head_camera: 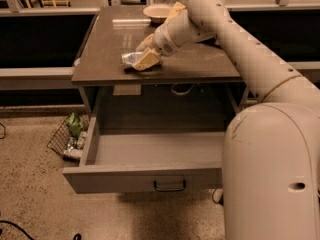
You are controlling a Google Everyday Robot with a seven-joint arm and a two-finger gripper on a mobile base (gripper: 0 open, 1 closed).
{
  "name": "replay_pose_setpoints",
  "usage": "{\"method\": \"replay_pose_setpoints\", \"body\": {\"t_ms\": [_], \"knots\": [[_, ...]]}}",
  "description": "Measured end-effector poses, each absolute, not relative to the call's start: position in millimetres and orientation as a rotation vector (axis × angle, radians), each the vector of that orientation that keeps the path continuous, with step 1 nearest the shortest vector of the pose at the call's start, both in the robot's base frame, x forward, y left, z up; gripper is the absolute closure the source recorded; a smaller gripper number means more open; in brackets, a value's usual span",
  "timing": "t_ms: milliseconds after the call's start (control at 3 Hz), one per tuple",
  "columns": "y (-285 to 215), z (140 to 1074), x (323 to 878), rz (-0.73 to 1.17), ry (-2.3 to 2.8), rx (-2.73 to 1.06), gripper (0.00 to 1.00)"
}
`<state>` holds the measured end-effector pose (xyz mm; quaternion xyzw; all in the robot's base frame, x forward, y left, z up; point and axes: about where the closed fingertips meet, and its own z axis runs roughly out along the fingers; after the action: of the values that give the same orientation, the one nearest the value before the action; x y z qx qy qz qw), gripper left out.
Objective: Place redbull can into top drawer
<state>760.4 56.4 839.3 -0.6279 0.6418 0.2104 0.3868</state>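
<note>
My gripper claw [142,54] is up on the table [100,49], squeezing the redbull can [130,59] tight. The top drawer [150,178] below is pulled out, wide open.

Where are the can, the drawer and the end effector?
redbull can [128,59]: camera view, its silver left end.
top drawer [115,179]: camera view, grey front panel.
end effector [140,59]: camera view, its front end, at the can on the table [200,64].

One redbull can [129,59], one gripper [142,57] by the worktop's [107,46] front edge, one bowl [157,12], one top drawer [125,178], one wire basket [61,142].
</note>
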Motion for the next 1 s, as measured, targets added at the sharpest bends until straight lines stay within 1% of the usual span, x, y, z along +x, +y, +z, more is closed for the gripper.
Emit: {"method": "replay_pose_setpoints", "body": {"t_ms": [333, 1000], "knots": [[57, 857, 758, 0.545, 1.595, -1.571, 1.00], [54, 905, 750, 0.584, 1.468, -1.494, 1.00]]}}
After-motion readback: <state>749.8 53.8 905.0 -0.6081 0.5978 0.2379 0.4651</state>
